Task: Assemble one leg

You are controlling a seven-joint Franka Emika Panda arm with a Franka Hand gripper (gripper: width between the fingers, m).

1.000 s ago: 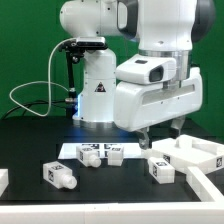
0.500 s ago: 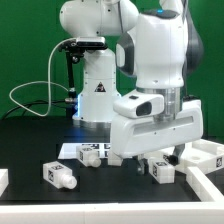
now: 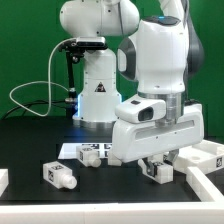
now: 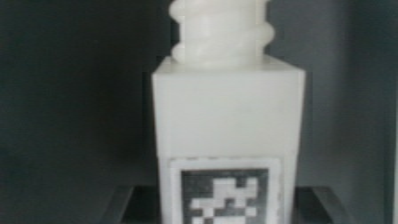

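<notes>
The leg (image 3: 161,171) is a small white stubby peg with a black-and-white tag. It lies on the black table at the exterior view's right of centre. My gripper (image 3: 160,164) is down over it with a finger on each side. In the wrist view the leg (image 4: 222,110) fills the middle, its threaded end pointing away. My gripper (image 4: 222,205) has dark fingers (image 4: 139,200) pressed against both flanks by the tag. The leg still rests on the table.
Another leg (image 3: 60,176) lies at the front on the exterior view's left. Two more legs (image 3: 90,154) sit side by side behind it. White rimmed panel parts (image 3: 205,155) stand at the exterior view's right, and the robot base (image 3: 95,95) is behind.
The arm has come down. The fingers, high and spread one second ago, now sit at table level around the leg.
</notes>
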